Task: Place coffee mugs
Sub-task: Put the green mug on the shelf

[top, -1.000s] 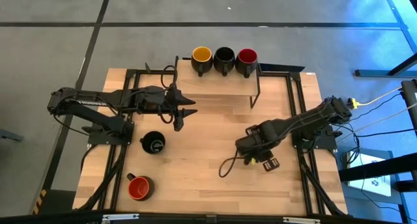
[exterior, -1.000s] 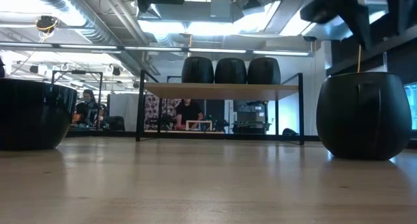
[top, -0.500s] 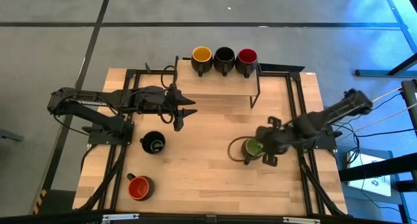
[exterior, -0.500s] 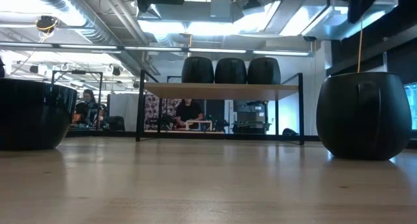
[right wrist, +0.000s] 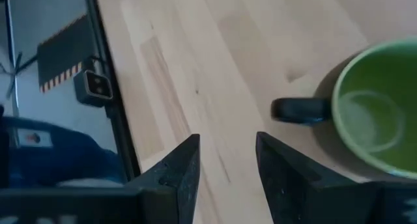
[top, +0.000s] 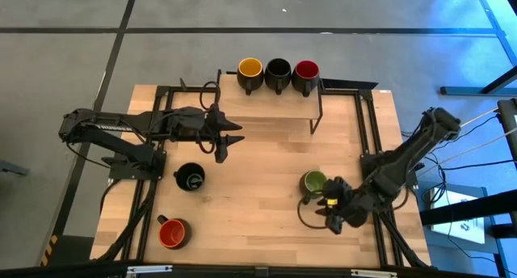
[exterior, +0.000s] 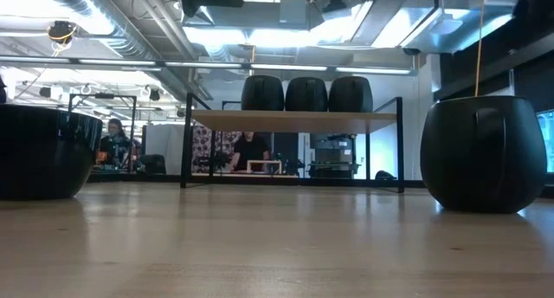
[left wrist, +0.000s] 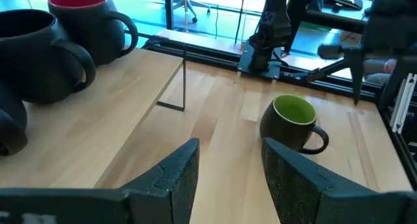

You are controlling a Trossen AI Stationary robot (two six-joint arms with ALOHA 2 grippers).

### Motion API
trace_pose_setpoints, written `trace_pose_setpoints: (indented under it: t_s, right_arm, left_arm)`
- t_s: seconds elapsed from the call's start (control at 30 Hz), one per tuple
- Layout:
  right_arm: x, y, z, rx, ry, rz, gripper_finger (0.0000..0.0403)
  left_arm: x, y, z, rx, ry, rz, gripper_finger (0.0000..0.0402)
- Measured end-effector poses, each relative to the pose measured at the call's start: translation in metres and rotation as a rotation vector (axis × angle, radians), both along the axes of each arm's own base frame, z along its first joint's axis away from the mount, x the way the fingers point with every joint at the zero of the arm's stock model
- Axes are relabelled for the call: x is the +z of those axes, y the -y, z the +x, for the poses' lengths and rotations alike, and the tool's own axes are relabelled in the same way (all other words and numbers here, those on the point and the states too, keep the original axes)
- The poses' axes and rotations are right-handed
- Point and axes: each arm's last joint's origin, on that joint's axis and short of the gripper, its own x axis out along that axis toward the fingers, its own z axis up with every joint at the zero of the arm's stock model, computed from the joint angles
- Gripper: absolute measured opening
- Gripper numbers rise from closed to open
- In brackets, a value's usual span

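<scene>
The green-lined mug (top: 313,182) stands upright on its base on the table's right half, handle toward the near edge; it also shows in the right wrist view (right wrist: 378,113), the left wrist view (left wrist: 294,123) and the low view (exterior: 485,155). My right gripper (top: 329,212) is open and hovers just near of it, touching nothing. My left gripper (top: 229,145) is open over the table's left-centre. Yellow (top: 250,68), black (top: 278,68) and red (top: 305,68) mugs stand on the shelf. A black-lined mug (top: 191,178) and a red-lined mug (top: 172,232) stand on the table's left half.
The wooden shelf (top: 271,104) on thin black legs stands at the middle of the table's far edge. Black frame rails (top: 367,124) run along both sides of the table. Bare wood (top: 258,197) lies between the left-hand mugs and the green mug. People sit in the room behind (exterior: 251,151).
My right gripper, which stood over the green mug, has drawn off it toward the table's right edge and then swung toward the near edge. The green mug is uncovered and stands where it was. My left arm has kept still.
</scene>
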Motion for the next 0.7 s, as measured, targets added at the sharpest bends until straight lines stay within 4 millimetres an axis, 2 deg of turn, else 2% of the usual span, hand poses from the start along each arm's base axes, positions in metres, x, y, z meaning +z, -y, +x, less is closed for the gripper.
trace_pose_setpoints:
  t_s: [0.23,0.47,0.7]
  right_arm:
    - [-0.049,-0.028,0.001,-0.004,-0.032,-0.021,0.0135]
    - [-0.076,-0.049,-0.006,-0.137,0.112,-0.228,0.0135]
    - [-0.105,-0.058,-0.005,-0.222,0.175,-0.353,0.0135]
  left_arm:
    - [-0.001,0.0,0.0,0.0,-0.01,0.001,0.0161]
    - [-0.001,0.0,0.0,0.0,-0.011,0.0,0.0161]
    - [-0.001,0.0,0.0,0.0,-0.01,0.001,0.0161]
